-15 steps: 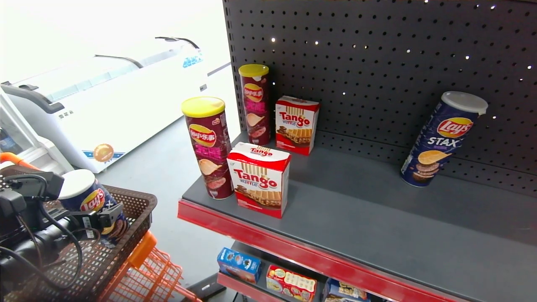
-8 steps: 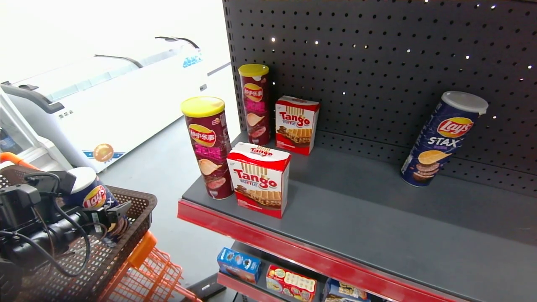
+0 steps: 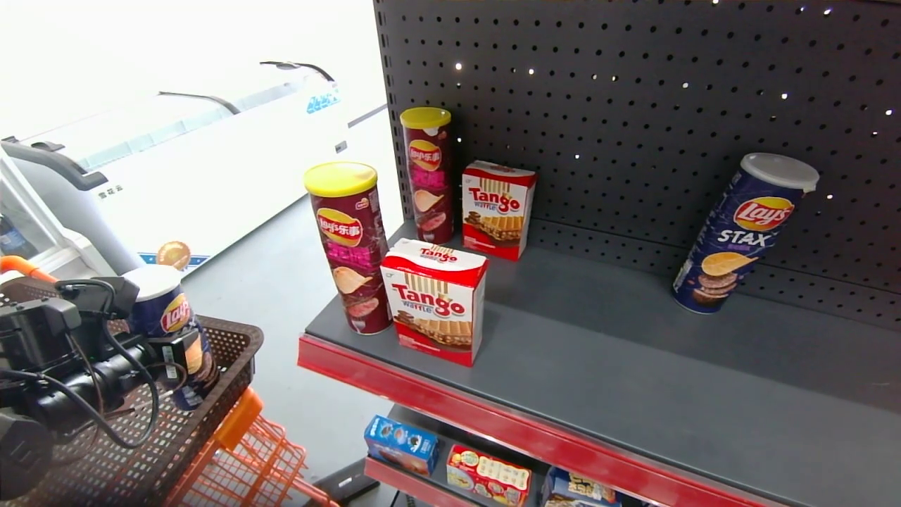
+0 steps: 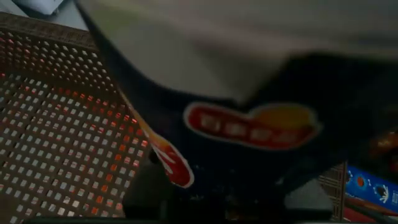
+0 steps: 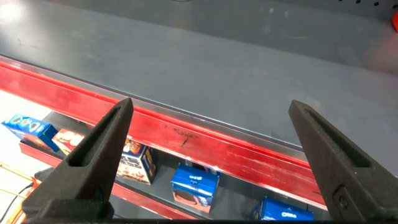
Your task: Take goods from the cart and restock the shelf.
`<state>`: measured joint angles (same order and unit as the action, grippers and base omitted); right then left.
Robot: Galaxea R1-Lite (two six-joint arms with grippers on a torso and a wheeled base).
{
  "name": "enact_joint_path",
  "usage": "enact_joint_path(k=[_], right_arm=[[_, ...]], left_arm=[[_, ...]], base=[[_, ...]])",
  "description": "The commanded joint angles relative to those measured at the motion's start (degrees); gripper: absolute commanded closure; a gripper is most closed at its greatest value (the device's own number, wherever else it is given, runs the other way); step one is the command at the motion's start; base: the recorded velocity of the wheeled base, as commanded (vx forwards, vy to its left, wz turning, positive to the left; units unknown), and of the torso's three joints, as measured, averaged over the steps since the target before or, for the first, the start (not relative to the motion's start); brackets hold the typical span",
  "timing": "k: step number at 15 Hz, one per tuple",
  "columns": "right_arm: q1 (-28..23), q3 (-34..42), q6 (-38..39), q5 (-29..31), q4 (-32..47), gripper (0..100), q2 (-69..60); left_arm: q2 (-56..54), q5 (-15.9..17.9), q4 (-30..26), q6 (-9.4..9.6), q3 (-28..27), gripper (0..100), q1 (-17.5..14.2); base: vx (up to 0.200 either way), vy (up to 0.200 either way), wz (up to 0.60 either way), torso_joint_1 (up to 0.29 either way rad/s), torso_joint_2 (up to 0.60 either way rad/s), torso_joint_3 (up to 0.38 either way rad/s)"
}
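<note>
- Step in hand, by our reading: the take from the cart. Placing had not begun.
- The left gripper (image 3: 179, 352) had its fingers closed on the blue can (image 3: 169, 310). The can stood nearly upright, white lid up, off the left end of the shelf (image 3: 633, 380) and lower than its board, over the cart basket (image 3: 236, 338).
- We could not tell whether the can's base was clear of the basket floor. The left wrist view showed its dark body (image 4: 249, 124) close up, with basket mesh behind.
- The right gripper (image 5: 209, 106) hung above the shelf's red front edge, fingers spread wide and nothing between them.
- On the shelf's left end stood two maroon cans (image 3: 348, 246) and two wafer boxes (image 3: 436, 303).
- Toward the shelf's right end a matching blue can (image 3: 739, 236) leaned on the back panel.
- Next move, as we judged it: raise the can over the basket rim, carry it across above the red edge, and pass in front of the maroon cans and boxes.
- The bare middle of the board, near the leaning can, looked the likely spot. The can would need setting down upright before release.
</note>
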<state>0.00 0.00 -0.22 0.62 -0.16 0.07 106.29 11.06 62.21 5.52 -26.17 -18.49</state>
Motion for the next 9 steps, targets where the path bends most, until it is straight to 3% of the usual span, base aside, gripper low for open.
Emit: enact_joint_path(k=[1, 3, 6, 9], right_arm=[[0.0, 0.0, 0.0, 0.0, 0.0, 0, 0.0], [0.0, 0.0, 0.0, 0.0, 0.0, 0, 0.0], [0.0, 0.0, 0.0, 0.0, 0.0, 0, 0.0], [0.0, 0.0, 0.0, 0.1, 0.0, 0, 0.0]], left_arm=[[-0.6, 0.0, 0.5, 0.01, -0.9, 100, 0.1], [-3.8, -0.1, 0.1, 0.72, -2.9, 100, 0.6], [-9.3, 0.0, -1.0, 3.27, -4.3, 100, 1.5], [-16.3, -0.1, -6.4, 3.35, -5.2, 100, 5.0]], base=[[0.0, 0.0, 0.0, 0.0, 0.0, 0.0], [0.0, 0.0, 0.0, 0.0, 0.0, 0.0], [0.0, 0.0, 0.0, 0.0, 0.0, 0.0], [0.0, 0.0, 0.0, 0.0, 0.0, 0.0]])
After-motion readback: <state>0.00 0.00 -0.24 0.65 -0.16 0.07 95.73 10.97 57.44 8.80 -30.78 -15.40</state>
